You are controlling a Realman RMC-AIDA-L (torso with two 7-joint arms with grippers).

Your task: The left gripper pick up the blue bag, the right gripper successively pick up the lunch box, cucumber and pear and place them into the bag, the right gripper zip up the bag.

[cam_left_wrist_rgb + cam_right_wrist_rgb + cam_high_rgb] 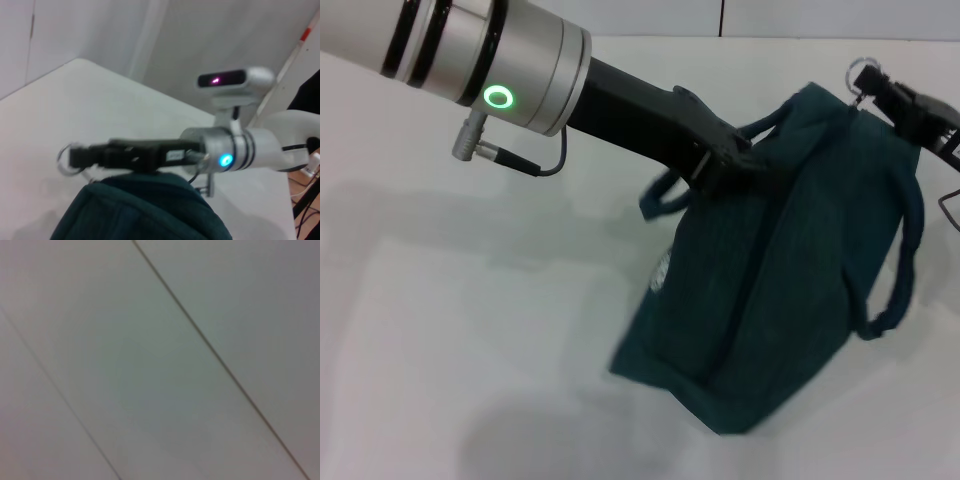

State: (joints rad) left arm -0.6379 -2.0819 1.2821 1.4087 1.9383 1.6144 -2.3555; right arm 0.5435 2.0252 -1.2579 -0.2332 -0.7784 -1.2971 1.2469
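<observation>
On the white table [470, 330], the left gripper [725, 160] clamps the blue bag's top edge; the right gripper [900, 105], at two o'clock, pinches its zipper ring [863, 72].

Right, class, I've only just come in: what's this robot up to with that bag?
The left gripper grips the top edge of the blue bag, which stands on the white table. The right gripper is at the bag's top far corner, jaws shut on the ring zipper pull. The bag looks zipped closed. No lunch box, cucumber or pear is in view, so they may already be inside.
</observation>
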